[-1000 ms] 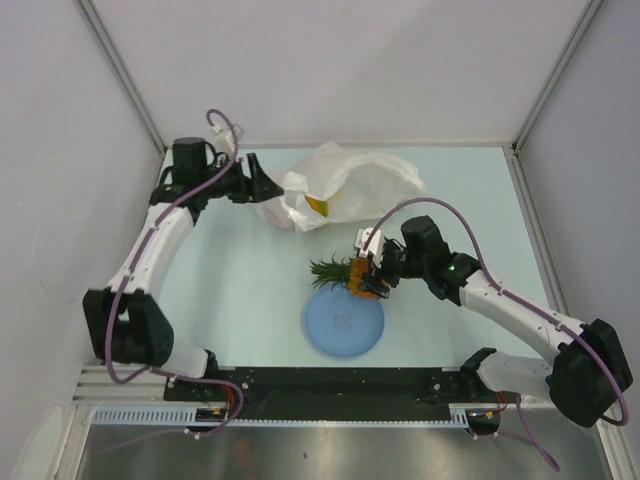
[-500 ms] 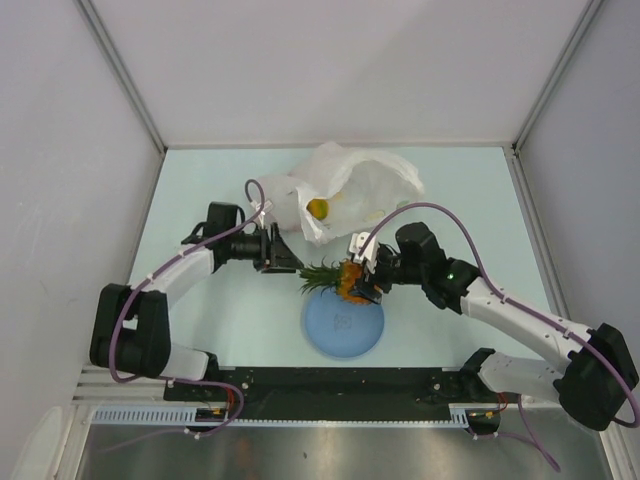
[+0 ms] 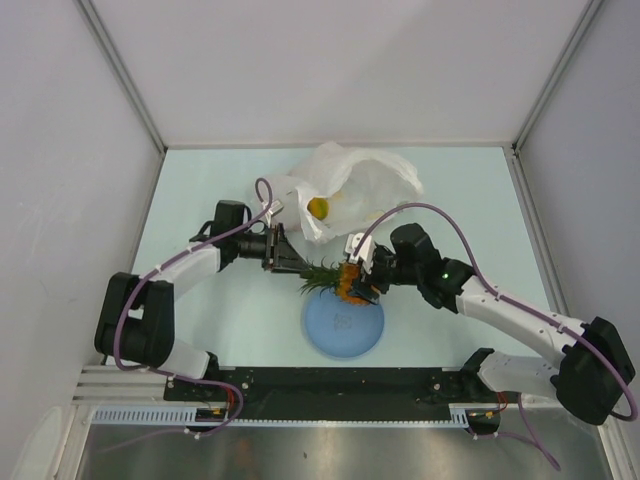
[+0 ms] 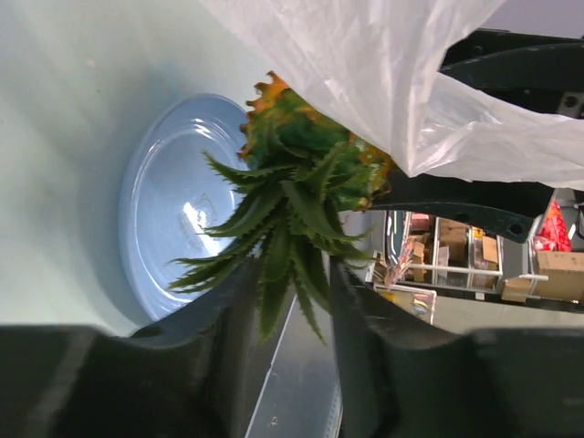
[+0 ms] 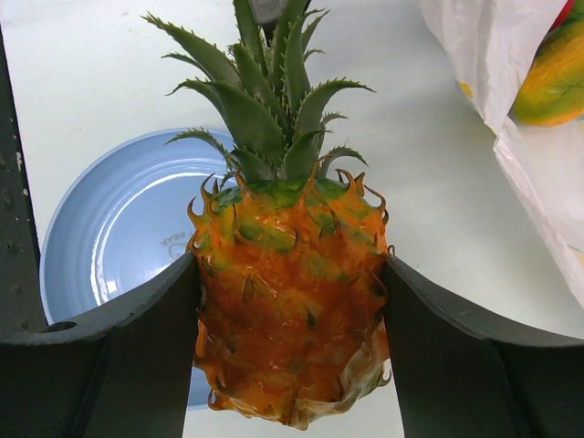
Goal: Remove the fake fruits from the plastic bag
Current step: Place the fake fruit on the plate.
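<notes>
My right gripper (image 3: 360, 281) is shut on the body of the orange pineapple (image 3: 348, 279), holding it above the far rim of the light-blue plate (image 3: 343, 330). In the right wrist view the pineapple (image 5: 292, 301) is clamped between both fingers, with its crown pointing away. My left gripper (image 3: 296, 264) is open, and the green crown leaves (image 4: 287, 265) lie between its fingers (image 4: 365, 328). The white plastic bag (image 3: 365, 185) lies behind, with a yellow fruit (image 3: 318, 208) in its mouth. A yellow-orange wedge (image 5: 555, 78) and a red piece (image 5: 568, 14) show inside the bag (image 5: 497, 82).
The plate also shows in the left wrist view (image 4: 164, 210) and in the right wrist view (image 5: 109, 237). Bag plastic (image 4: 383, 73) hangs close over the left gripper. Grey walls enclose the table on the left, far and right sides.
My left arm has swung from the bag's left edge down to the pineapple's crown. My right gripper has carried the pineapple slightly left.
</notes>
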Motion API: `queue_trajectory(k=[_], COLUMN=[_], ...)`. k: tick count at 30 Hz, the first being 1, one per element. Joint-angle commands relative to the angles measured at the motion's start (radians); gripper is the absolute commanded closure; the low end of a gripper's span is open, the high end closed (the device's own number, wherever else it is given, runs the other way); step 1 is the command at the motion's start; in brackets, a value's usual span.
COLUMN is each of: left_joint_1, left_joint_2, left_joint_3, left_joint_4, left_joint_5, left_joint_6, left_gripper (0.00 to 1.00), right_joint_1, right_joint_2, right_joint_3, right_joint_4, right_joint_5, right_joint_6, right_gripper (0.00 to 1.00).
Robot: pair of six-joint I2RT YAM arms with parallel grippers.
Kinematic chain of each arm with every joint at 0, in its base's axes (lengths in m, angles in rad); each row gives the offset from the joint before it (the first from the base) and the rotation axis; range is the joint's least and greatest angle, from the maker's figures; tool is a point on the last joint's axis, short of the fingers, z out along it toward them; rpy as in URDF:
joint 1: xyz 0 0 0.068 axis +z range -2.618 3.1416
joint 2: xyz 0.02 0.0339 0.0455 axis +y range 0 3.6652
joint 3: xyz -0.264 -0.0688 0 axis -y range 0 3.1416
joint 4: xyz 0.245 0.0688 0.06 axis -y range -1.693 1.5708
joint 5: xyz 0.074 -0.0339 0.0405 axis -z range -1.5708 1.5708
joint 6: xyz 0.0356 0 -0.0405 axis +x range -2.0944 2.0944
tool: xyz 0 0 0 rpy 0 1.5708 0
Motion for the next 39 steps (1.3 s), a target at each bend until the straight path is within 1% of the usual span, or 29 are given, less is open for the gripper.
queue_trajectory(k=[1,2,3,6,8,12,15,16,18,19,21,22,24,25,26,27,28,29,30,31,32,33,34,36,37,38,39], left_joint_1=[0.01,0.014,0.02,0.043,0.039,-0.002,-0.035,-0.041,-0.042,-0.042,-0.042,-0.042,-0.042,-0.042,-0.044,-0.046,-0.047,-0.05,-0.062,-0.072,-0.094,-0.105,-0.116,-0.144,-0.154,-0.176,-0.188], left_joint_2=[-0.018,-0.037,-0.046,-0.077,-0.083,-0.054,-0.022,-0.017,-0.017,-0.018,-0.029,-0.034,-0.045,-0.051,-0.057,-0.064,-0.08,-0.091,-0.098,-0.113,-0.118,-0.123,-0.126,-0.129,-0.129,-0.129,-0.124], left_joint_3=[0.019,0.013,0.011,-0.01,-0.016,0.007,0.036,0.039,0.033,0.019,0.005,-0.007,-0.007,0.003,0.014,0.031,0.087,0.12,0.152,0.215,0.243,0.269,0.31,0.336,0.355,0.362,0.394], left_joint_4=[0.03,0.024,-0.001,-0.002,-0.012,-0.025,-0.056,-0.064,-0.065,-0.049,0.002,0.02,0.056,0.062,0.056,0.028,-0.016,-0.104,-0.151,-0.197,-0.275,-0.315,-0.375,-0.429,-0.45,-0.485,-0.51], left_joint_5=[0.059,0.054,0.05,0.066,0.057,0.01,-0.01,-0.013,-0.022,-0.022,-0.029,-0.036,-0.047,-0.055,-0.059,-0.068,-0.082,-0.114,-0.125,-0.14,-0.171,-0.188,-0.202,-0.21,-0.219,-0.228,-0.24], left_joint_6=[-0.055,-0.055,-0.047,-0.058,-0.038,-0.017,0.014,0.019,0.02,0.014,-0.016,-0.039,-0.047,-0.037,-0.021,0.008,0.093,0.135,0.181,0.266,0.308,0.347,0.412,0.489,0.569,0.597,0.624], left_gripper=[0.51,0.47,0.45,0.43,0.41,0.42,0.52,0.58,0.66,0.78,0.91,1.0,1.0,1.0,1.0,1.0,1.0,1.0,1.0,1.0,1.0,1.0,1.0,1.0,1.0,1.0,1.0], right_joint_1=[0.004,0.004,0.004,0.003,0.004,0.015,0.015,0.015,0.016,0.018,0.023,0.026,0.029,0.03,0.032,0.036,0.036,0.033,0.026,-0.006,-0.022,-0.043,-0.072,-0.111,-0.134,-0.202,-0.23], right_joint_2=[0.002,0.001,-0.004,-0.009,-0.009,0.005,0.013,0.011,0.01,0.008,0.005,0.002,0.001,0.001,0.007,0.008,0.007,0.005,-0.012,-0.028,-0.042,-0.076,-0.094,-0.128,-0.16,-0.173,-0.182], right_joint_3=[0.015,0.015,0.015,0.017,0.017,0.026,0.037,0.04,0.041,0.044,0.049,0.052,0.061,0.063,0.071,0.074,0.078,0.084,0.095,0.098,0.1,0.107,0.113,0.12,0.121,0.12,0.121], right_joint_4=[0.043,0.04,0.033,0.033,0.036,0.049,0.04,0.037,0.024,0.021,0.006,-0.002,-0.02,-0.025,-0.042,-0.045,-0.042,-0.042,-0.046,-0.054,-0.071,-0.092,-0.149,-0.204,-0.238,-0.246,-0.246], right_joint_5=[0.019,0.019,0.022,0.03,0.034,0.03,0.03,0.03,0.03,0.031,0.033,0.034,0.042,0.057,0.071,0.096,0.16,0.192,0.214,0.223,0.217,0.209,0.188,0.165,0.133,0.111,0.099], right_joint_6=[-0.005,-0.007,-0.007,-0.005,-0.007,-0.008,-0.017,-0.02,-0.034,-0.039,-0.054,-0.063,-0.094,-0.103,-0.115,-0.12,-0.114,-0.109,-0.114,-0.125,-0.131,-0.137,-0.149,-0.146,-0.131,-0.084,-0.056], right_gripper=[0.68,0.68,0.68,0.68,0.68,0.68,0.68,0.68,0.68,0.68,0.68,0.68,0.66,0.52,0.4,0.33,0.27,0.19,0.16,0.06,0.04,0.0,0.0,0.0,0.0,0.0,0.0])
